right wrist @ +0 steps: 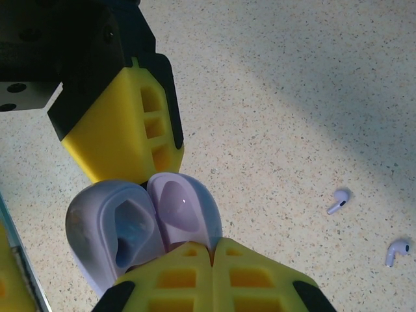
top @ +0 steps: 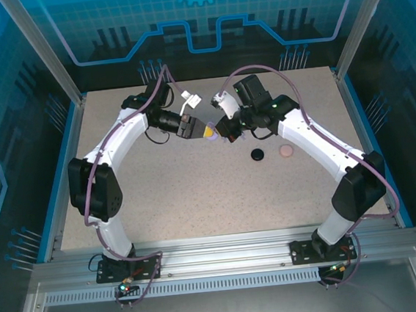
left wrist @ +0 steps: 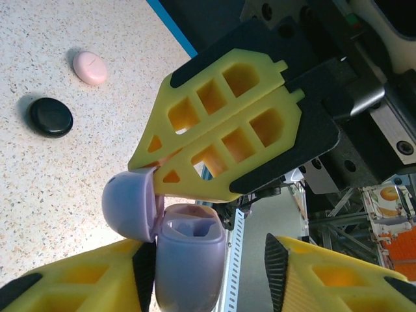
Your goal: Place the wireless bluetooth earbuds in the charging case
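A lavender charging case [left wrist: 188,266] hangs in the air with its lid [left wrist: 130,205] swung open. My right gripper [right wrist: 212,244] is shut, pinching the edge of that lid [right wrist: 182,205]. My left gripper [left wrist: 211,260] is open around the case body, which rests against one finger while the other finger [left wrist: 286,273] stands apart from it. The case's inner wells [right wrist: 123,237] look empty. Two lavender earbuds [right wrist: 338,201] [right wrist: 397,252] lie on the table below. In the top view both grippers [top: 204,132] [top: 224,128] meet over the table's middle back.
A closed black case [top: 257,153] and a closed pale pink case [top: 286,150] lie on the speckled table to the right of the grippers. A blue rim [top: 63,177] bounds the table on the left and right.
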Motion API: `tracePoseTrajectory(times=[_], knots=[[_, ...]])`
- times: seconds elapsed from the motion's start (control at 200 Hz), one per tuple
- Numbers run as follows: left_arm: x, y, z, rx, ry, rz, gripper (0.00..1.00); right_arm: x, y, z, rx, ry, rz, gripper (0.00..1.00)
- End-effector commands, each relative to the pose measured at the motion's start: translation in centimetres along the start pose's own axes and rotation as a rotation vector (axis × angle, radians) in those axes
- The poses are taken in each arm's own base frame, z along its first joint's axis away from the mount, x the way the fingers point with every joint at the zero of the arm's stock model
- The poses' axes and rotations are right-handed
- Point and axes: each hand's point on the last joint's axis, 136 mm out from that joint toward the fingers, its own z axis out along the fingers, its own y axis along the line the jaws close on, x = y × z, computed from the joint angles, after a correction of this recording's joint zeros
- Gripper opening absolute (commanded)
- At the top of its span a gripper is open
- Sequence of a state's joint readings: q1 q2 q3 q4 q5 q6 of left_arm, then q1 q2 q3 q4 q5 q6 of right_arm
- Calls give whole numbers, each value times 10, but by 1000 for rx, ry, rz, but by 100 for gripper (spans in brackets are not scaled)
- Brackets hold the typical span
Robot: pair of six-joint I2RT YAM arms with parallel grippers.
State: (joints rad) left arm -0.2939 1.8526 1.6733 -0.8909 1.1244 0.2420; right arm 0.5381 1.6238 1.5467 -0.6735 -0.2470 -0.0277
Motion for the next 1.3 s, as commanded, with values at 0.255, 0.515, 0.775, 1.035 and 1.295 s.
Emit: tracePoseTrajectory(times=[0.255, 0.515, 0.775, 1.035, 1.295], knots=[[4, 1, 7, 41, 5, -4, 49, -11, 11, -3, -25, -14, -30, 0], [7, 5, 8, 37, -2, -6, 44, -10, 11, -3, -25, -10, -28, 0], [1, 2, 6, 31, -12, 12, 45, -6, 12, 0, -31, 5, -29, 0], [0, 1, 6, 33, -13, 17, 39, -4, 11, 1, -29, 11, -29, 0], [1, 1, 6, 38, -11, 17, 26, -3, 10, 2, -25, 15, -30, 0]])
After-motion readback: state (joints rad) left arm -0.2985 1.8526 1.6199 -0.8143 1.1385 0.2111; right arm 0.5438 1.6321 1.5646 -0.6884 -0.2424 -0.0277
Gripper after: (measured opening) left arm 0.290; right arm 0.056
